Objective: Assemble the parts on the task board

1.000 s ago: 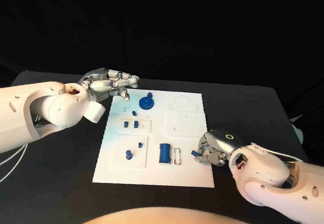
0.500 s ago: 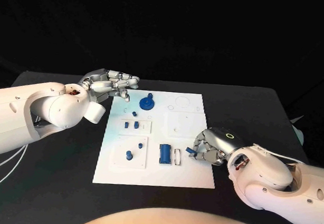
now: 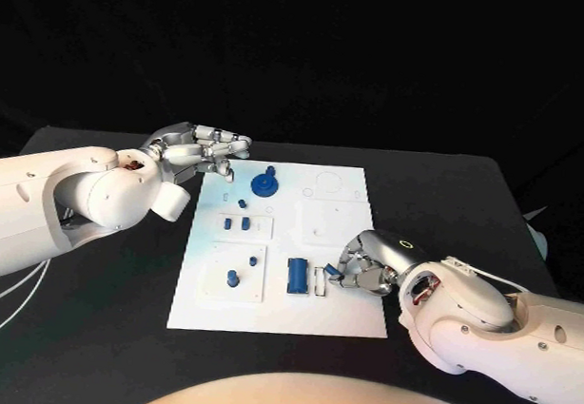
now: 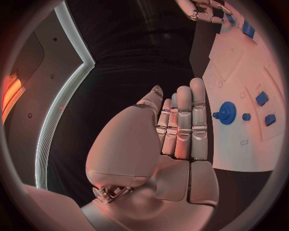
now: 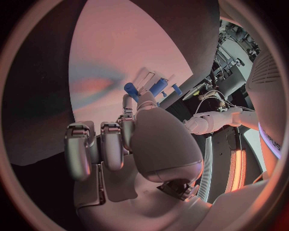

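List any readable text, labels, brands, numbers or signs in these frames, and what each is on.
None readable.
Task board: plain white, with outlined recesses and no print.
Blue parts, such as the gear: no markings.
Right hand: a lit green ring on the wrist, a light rather than text.
Left hand: no labels legible.

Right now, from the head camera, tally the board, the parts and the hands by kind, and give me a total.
Task board: 1
Blue gear: 1
Large blue block: 1
Small blue pieces: 6, as far as I can make out
Hands: 2, the left hand and the right hand, which pinches one small piece
Total: 11
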Controlling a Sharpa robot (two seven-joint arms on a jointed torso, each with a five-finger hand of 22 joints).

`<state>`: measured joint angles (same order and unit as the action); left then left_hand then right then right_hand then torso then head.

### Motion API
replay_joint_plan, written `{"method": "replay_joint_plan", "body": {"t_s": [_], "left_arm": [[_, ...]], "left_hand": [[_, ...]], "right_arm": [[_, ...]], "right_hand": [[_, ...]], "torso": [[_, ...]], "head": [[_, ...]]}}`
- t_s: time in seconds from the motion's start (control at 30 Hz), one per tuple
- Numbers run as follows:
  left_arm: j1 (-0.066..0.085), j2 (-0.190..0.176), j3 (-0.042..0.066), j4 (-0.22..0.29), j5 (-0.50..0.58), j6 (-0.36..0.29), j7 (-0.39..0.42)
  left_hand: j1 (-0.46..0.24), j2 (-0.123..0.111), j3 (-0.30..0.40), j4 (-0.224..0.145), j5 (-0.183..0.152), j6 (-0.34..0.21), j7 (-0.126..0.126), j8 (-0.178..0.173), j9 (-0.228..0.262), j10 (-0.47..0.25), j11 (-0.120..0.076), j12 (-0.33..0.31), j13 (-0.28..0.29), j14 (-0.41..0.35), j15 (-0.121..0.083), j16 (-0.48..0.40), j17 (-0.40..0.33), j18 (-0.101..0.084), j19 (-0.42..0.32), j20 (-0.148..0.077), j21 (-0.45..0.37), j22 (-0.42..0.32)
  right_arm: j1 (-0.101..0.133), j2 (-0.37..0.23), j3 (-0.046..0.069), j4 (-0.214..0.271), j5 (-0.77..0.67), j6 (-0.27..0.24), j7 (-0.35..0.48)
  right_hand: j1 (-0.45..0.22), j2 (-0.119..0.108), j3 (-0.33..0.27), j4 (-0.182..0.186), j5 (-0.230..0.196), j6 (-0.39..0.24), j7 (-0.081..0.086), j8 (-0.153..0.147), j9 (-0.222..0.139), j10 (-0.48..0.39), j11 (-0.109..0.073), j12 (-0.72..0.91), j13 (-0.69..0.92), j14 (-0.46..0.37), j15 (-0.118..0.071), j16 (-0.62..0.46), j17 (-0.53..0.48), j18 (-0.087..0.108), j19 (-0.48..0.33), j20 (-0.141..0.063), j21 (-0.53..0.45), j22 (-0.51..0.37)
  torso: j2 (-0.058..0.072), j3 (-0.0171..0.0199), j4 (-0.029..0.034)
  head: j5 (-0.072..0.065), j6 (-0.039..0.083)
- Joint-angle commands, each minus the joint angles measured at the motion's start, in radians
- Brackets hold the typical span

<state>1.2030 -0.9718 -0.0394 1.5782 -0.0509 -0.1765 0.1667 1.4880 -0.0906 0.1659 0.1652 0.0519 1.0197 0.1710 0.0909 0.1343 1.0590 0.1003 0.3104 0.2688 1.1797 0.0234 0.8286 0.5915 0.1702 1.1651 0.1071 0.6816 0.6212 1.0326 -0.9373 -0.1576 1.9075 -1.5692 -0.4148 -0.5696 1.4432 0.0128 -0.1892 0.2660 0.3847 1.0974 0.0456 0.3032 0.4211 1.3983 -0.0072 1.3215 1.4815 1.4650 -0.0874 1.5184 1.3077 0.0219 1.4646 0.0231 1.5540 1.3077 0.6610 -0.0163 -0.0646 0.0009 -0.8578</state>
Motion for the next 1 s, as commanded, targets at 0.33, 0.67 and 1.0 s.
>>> {"method": "replay_joint_plan", "body": {"t_s": [0.33,0.67,1.0], "left_arm": [[0.001,-0.001,0.001,0.005,-0.002,0.017,0.006],[0.001,-0.003,0.001,0.007,-0.01,0.026,-0.003],[0.001,-0.004,0.001,0.007,-0.013,0.028,-0.007]], "left_hand": [[0.015,0.016,0.001,-0.009,-0.003,-0.009,0.0,0.009,0.001,-0.012,-0.001,0.011,0.002,-0.011,-0.001,0.005,-0.003,0.014,0.005,0.0,-0.005,-0.002],[0.02,0.017,0.003,-0.012,-0.003,-0.011,0.0,0.01,0.002,-0.014,-0.001,0.012,0.001,-0.012,-0.001,0.005,-0.003,0.014,0.005,0.0,-0.005,-0.002],[0.024,0.017,0.005,-0.015,-0.003,-0.011,0.0,0.01,0.002,-0.015,-0.001,0.013,0.001,-0.013,-0.001,0.005,-0.004,0.013,0.005,0.0,-0.006,-0.002]], "right_arm": [[-0.008,0.036,-0.001,-0.019,0.131,0.016,-0.001],[-0.008,0.053,-0.001,-0.04,0.157,0.037,-0.004],[-0.008,0.06,-0.001,-0.036,0.166,0.044,-0.003]], "right_hand": [[-0.024,0.054,0.015,0.026,0.045,0.008,-0.005,0.008,0.005,0.04,-0.024,0.009,-0.11,0.091,-0.004,0.006,0.195,-0.019,0.102,-0.005,0.003,0.259],[-0.036,0.053,0.019,0.024,0.051,0.008,-0.006,0.008,0.006,0.04,-0.024,0.008,-0.111,0.09,-0.004,0.004,0.193,-0.018,0.101,-0.005,-0.002,0.258],[-0.072,0.043,0.016,0.026,0.061,0.01,-0.004,0.01,0.008,0.042,-0.023,0.01,-0.107,0.09,-0.003,0.004,0.192,-0.018,0.1,-0.004,-0.002,0.258]], "torso": [[0.0,0.0004,0.0006],[0.0,0.0002,-0.0001],[0.0,0.0005,-0.0011]], "head": [[0.002,-0.003],[0.003,-0.003],[0.004,-0.006]]}}
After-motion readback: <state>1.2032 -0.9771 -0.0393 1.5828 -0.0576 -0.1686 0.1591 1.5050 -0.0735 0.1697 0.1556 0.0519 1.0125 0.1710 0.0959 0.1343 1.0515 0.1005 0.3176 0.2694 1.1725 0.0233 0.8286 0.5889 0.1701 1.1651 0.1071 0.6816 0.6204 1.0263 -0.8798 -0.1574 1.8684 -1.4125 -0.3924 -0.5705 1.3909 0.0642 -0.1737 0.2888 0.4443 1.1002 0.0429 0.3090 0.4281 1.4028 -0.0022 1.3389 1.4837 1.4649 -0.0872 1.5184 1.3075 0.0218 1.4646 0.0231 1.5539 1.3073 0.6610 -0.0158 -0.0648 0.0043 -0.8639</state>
